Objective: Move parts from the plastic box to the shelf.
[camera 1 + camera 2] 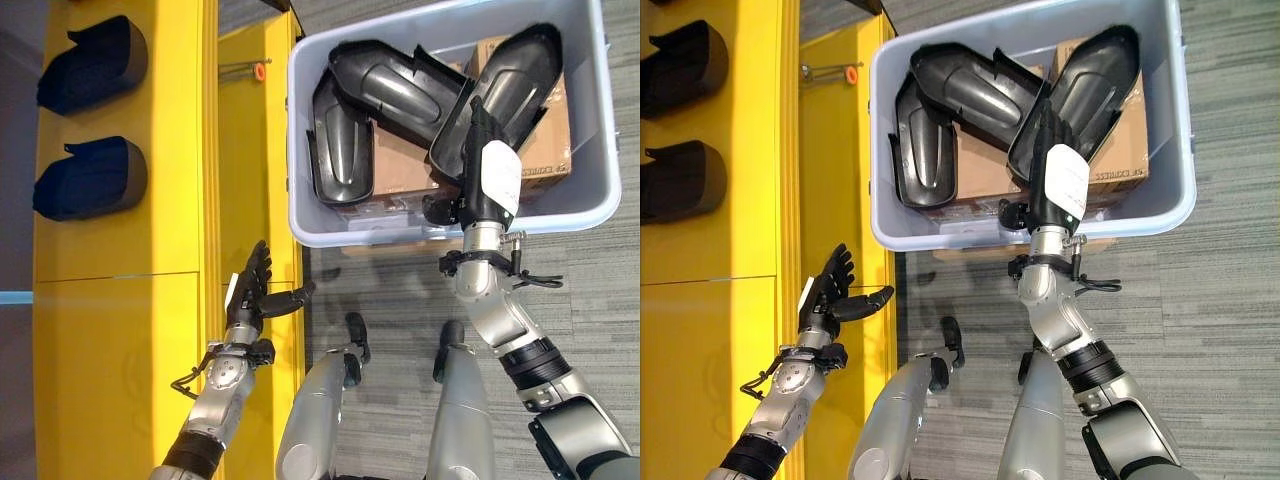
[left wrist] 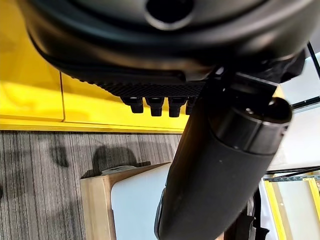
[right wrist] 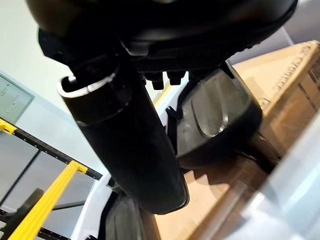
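Observation:
A grey plastic box (image 1: 300, 150) holds three black shell-shaped parts: one on its left side (image 1: 345, 150), one across the middle (image 1: 400, 85) and one at the right (image 1: 520, 70). My right hand (image 1: 488, 165) reaches over the box's near wall, its straight fingers hovering above the lower end of the right part (image 3: 220, 115), not curled round it. The yellow shelf (image 1: 130, 300) stands to the left and carries two dark parts (image 1: 95, 65) (image 1: 90, 178). My left hand (image 1: 250, 290) hovers open and holds nothing at the shelf's right edge.
Cardboard boxes (image 1: 400, 165) lie under the parts inside the box. A wooden base (image 2: 95, 200) shows beneath the box, on grey carpet. A thin rod with an orange cap (image 1: 258, 71) sticks out by the shelf's upright, near the box's left wall.

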Controlling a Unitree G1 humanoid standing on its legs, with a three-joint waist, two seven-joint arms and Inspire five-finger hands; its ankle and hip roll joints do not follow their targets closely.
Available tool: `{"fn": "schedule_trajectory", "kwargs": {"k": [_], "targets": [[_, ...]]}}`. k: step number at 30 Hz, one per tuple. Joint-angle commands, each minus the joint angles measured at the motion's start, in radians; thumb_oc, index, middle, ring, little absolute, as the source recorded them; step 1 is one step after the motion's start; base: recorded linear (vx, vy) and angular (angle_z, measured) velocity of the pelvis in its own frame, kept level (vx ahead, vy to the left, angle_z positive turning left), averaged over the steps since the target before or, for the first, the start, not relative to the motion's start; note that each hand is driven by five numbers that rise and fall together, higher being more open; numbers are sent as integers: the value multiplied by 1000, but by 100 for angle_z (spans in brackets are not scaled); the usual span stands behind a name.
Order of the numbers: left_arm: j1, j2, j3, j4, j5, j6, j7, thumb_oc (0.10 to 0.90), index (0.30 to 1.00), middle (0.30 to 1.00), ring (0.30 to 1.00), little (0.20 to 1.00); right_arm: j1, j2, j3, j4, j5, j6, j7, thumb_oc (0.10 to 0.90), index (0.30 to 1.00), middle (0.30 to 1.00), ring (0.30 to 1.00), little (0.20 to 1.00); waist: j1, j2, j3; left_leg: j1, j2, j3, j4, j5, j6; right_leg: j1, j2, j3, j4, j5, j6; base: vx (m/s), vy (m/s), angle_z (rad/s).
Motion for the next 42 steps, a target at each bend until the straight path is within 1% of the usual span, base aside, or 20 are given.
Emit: {"fn": "schedule_trajectory", "kwargs": {"k": [1, 3, 6, 8, 9, 10, 13, 14, 16, 20, 27, 28, 29, 30, 31, 32, 34, 35, 37, 42], "targets": [[48, 61, 23, -147, -5, -91, 19, 900, 1000, 1000, 1000, 1000, -113, -23, -22, -104, -17, -74, -90, 900, 1000, 1000, 1000, 1000, 0, 84, 15, -57, -78, -59, 19, -84, 24, 48, 3, -105, 177, -246, -106, 0, 0, 0], [53, 67, 25, -157, -22, -92, 28, 900, 1000, 1000, 1000, 1000, -111, -25, -24, -102, -10, -82, -103, 900, 1000, 1000, 1000, 1000, 1, 81, 15, -102, -76, -56, 71, -109, 33, 1, 7, -97, 232, -264, -115, 0, 0, 0], [57, 71, 32, -162, -31, -98, 25, 900, 1000, 1000, 1000, 1000, -107, -24, -33, -89, -11, -90, -115, 900, 1000, 1000, 1000, 1000, 2, 78, 15, -166, -66, -54, 150, -146, 44, -63, -3, -85, 316, -287, -123, 4, -9, 1], [70, 67, 39, -159, -41, -102, 12, 900, 1000, 1000, 1000, 1000, -106, -29, -31, -69, -16, -97, -130, 900, 1000, 1000, 1000, 1000, 6, 75, 15, -235, -63, -54, 237, -185, 59, -133, -11, -67, 394, -305, -128, 16, -32, 7], [72, 66, 41, -158, -37, -105, 11, 900, 1000, 1000, 1000, 1000, -108, -29, -30, -67, -16, -97, -133, 900, 1000, 1000, 1000, 1000, 7, 75, 15, -245, -63, -53, 250, -191, 60, -143, -11, -64, 405, -308, -128, 19, -28, 4], [83, 70, 42, -158, -39, -111, 8, 900, 1000, 1000, 1000, 1000, -110, -37, -31, -58, -16, -98, -144, 900, 1000, 1000, 1000, 1000, 7, 75, 15, -279, -62, -54, 289, -205, 67, -174, -11, -56, 440, -317, -130, 0, 0, 0], [93, 73, 49, -157, -38, -122, 1, 900, 1000, 1000, 1000, 1000, -105, -44, -32, -58, -11, -91, -157, 900, 1000, 1000, 1000, 1000, 6, 74, 15, -318, -60, -52, 331, -217, 70, -212, -9, -45, 477, -322, -129, 19, -14, -10], [101, 75, 52, -155, -31, -136, -2, 900, 1000, 1000, 1000, 1000, -105, -52, -35, -46, 6, -99, -169, 900, 1000, 1000, 1000, 1000, 7, 75, 15, -346, -59, -51, 353, -223, 74, -239, -9, -40, 497, -325, -128, 6, -17, -7], [108, 75, 57, -153, -33, -151, -2, 900, 1000, 1000, 1000, 1000, -109, -60, -40, -36, 10, -109, -181, 900, 1000, 1000, 1000, 1000, 7, 77, 15, -366, -57, -49, 369, -226, 77, -258, -5, -33, 513, -327, -128, 3, -9, -2], [117, 81, 70, -161, -35, -152, -4, 900, 1000, 1000, 1000, 1000, -114, -73, -58, -22, 49, -101, -194, 900, 1000, 1000, 1000, 1000, 2, 80, 15, -399, -55, -45, 409, -238, 76, -290, -1, -20, 544, -333, -126, 0, 0, 0], [114, 96, 72, -161, -53, -155, -10, 900, 1000, 1000, 1000, 1000, -148, -113, -73, 41, 43, -111, -179, 900, 1000, 1000, 1000, 1000, -2, 89, 15, -428, -49, -39, 453, -250, 70, -318, -8, -2, 580, -335, -121, 0, 0, 0], [113, 99, 72, -156, -65, -159, -17, 900, 1000, 1000, 1000, 1000, -159, -120, -71, 55, 34, -91, -164, 900, 1000, 1000, 1000, 1000, -1, 90, 15, -431, -50, -38, 457, -251, 69, -319, -11, -2, 582, -334, -119, 0, 0, 0], [113, 100, 72, -155, -69, -159, -21, 900, 1000, 1000, 1000, 1000, -163, -125, -70, 62, 38, -94, -157, 900, 1000, 1000, 1000, 1000, 0, 90, 15, -433, -50, -38, 460, -252, 69, -320, -12, -2, 583, -334, -119, 0, 0, 0], [112, 101, 72, -155, -68, -159, -23, 900, 1000, 1000, 1000, 1000, -170, -130, -67, 73, 50, -97, -149, 422, 330, 330, 330, 330, 2, 90, 15, -436, -50, -39, 463, -253, 69, -321, -12, -1, 586, -333, -119, 0, 0, 0], [112, 101, 72, -155, -68, -159, -23, 900, 1000, 1000, 1000, 1000, -170, -130, -67, 73, 50, -97, -149, 422, 330, 330, 330, 330, 2, 90, 15, -436, -50, -39, 463, -253, 69, -321, -12, -1, 586, -333, -119, 0, 0, 0], [114, 105, 72, -151, -66, -173, -31, 900, 1000, 1000, 1000, 1000, -178, -138, -65, 87, 61, -91, -126, 400, 300, 300, 300, 300, 3, 90, 15, -440, -49, -40, 466, -253, 67, -323, -14, -2, 587, -331, -117, -19, -34, 1], [113, 107, 77, -156, -58, -177, -38, 900, 1000, 1000, 1000, 1000, -185, -148, -59, 105, 63, -64, -87, 400, 300, 300, 300, 300, 7, 88, 15, -436, -49, -41, 456, -251, 66, -319, -15, -5, 581, -330, -113, -28, -46, -1], [113, 108, 78, -157, -59, -180, -40, 900, 1000, 1000, 1000, 1000, -192, -151, -55, 117, 60, -62, -78, 400, 300, 300, 300, 300, 10, 88, 15, -437, -48, -42, 455, -250, 66, -319, -16, -7, 579, -330, -112, -22, -35, -6], [112, 110, 79, -155, -61, -185, -45, 900, 1000, 1000, 1000, 1000, -206, -155, -42, 136, 62, -57, -79, 400, 300, 300, 300, 300, 13, 88, 15, -438, -47, -44, 452, -249, 66, -318, -18, -10, 576, -330, -111, -19, -28, -10], [111, 123, 84, -168, -66, -189, -48, 900, 1000, 1000, 1000, 1000, -233, -175, -28, 171, 40, -22, -48, 400, 300, 300, 300, 300, 23, 86, 15, -433, -47, -49, 442, -246, 63, -310, -23, -19, 570, -328, -107, -15, -26, -3]]}}
